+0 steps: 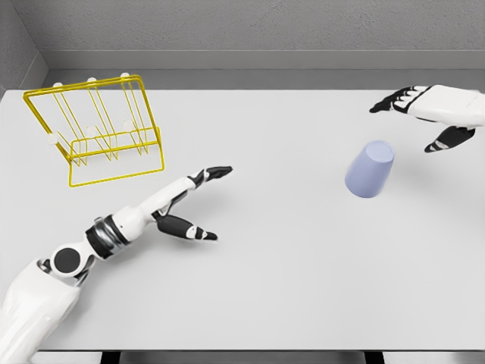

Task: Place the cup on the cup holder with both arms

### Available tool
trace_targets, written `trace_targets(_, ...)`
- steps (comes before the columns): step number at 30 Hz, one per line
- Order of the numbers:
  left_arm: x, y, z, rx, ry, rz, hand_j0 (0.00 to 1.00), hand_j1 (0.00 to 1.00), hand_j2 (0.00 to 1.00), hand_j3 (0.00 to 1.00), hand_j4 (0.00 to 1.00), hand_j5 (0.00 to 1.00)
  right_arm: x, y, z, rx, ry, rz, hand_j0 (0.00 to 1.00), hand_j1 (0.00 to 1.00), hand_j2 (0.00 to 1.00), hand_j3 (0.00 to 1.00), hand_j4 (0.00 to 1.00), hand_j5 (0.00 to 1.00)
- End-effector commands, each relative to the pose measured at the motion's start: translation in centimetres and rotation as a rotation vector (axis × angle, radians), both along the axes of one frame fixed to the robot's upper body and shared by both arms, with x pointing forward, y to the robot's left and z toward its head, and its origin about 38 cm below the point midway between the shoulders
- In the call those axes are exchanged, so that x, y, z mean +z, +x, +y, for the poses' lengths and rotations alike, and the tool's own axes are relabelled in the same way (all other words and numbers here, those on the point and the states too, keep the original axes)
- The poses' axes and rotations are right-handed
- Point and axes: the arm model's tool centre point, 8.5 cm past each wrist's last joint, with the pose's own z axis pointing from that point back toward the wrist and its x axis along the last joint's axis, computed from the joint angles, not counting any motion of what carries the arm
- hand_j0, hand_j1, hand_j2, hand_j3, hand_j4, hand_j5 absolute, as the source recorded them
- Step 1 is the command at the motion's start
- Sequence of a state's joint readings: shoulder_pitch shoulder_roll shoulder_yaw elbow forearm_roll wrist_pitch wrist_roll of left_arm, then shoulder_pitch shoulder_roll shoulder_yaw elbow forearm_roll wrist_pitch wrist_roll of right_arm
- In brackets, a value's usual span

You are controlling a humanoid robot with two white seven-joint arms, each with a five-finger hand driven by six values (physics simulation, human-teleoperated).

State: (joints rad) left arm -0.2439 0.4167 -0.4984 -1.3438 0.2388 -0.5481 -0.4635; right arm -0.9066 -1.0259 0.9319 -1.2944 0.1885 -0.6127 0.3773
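The counter is big, flat and pale grey, and a grey wall stands behind it. A light purple cup sits upside down on the right side, a bit tilted. The yellow wire cup holder stands far off at the back left. The left hand is near the middle, fingers spread, holding nothing. The right hand is just past the cup, fingers apart, not touching it.

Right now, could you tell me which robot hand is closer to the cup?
The right robot hand, open, hovers just up and right of the lavender cup; the left robot hand, also open, is farther, nearer the yellow rack.
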Motion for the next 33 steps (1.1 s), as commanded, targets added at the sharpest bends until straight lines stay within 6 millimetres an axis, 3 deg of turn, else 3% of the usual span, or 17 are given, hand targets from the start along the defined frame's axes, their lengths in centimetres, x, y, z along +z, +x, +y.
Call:
trace_targets(1, 0.6, 0.3, 0.7, 0.027, -0.064, 0.016, 1.0, 1.0, 1.0, 1.0, 1.0, 1.0, 0.1, -0.7, 1.2, 0.044, -0.004, 0.002, 1.0, 1.0, 1.0, 1.0, 1.0, 1.0)
trace_targets(7, -0.2, 0.7, 0.8, 0.059, -0.056, 0.152, 1.0, 1.0, 1.0, 1.0, 1.0, 1.0, -1.3, -0.8, 2.6, 0.081, -0.014, 0.044, 1.0, 1.0, 1.0, 1.0, 1.0, 1.0)
trace_targets(13, 2.1, 0.1, 2.1, -0.014, 0.068, 0.106, 1.0, 1.0, 1.0, 1.0, 1.0, 1.0, -2.8, -0.8, 3.5, 0.098, -0.016, 0.079, 1.0, 1.0, 1.0, 1.0, 1.0, 1.0)
trace_targets(18, 2.6, 0.2, 2.4, -0.003, 0.003, 0.117, 1.0, 1.0, 1.0, 1.0, 1.0, 1.0, -4.3, -0.4, 3.7, 0.091, -0.024, 0.116, 1.0, 1.0, 1.0, 1.0, 1.0, 1.0)
trace_targets(27, 3.6, 0.0, 1.5, -0.017, -0.1, 0.14, 1.0, 1.0, 1.0, 1.0, 1.0, 1.0, -5.1, 0.0, 4.2, 0.089, -0.022, 0.131, 1.0, 1.0, 1.0, 1.0, 1.0, 1.0)
trace_targets(33, 2.7, 0.3, 1.5, 0.012, -0.113, 0.25, 1.0, 1.0, 1.0, 1.0, 1.0, 1.0, -5.7, 0.4, 4.2, 0.078, -0.015, 0.141, 1.0, 1.0, 1.0, 1.0, 1.0, 1.0)
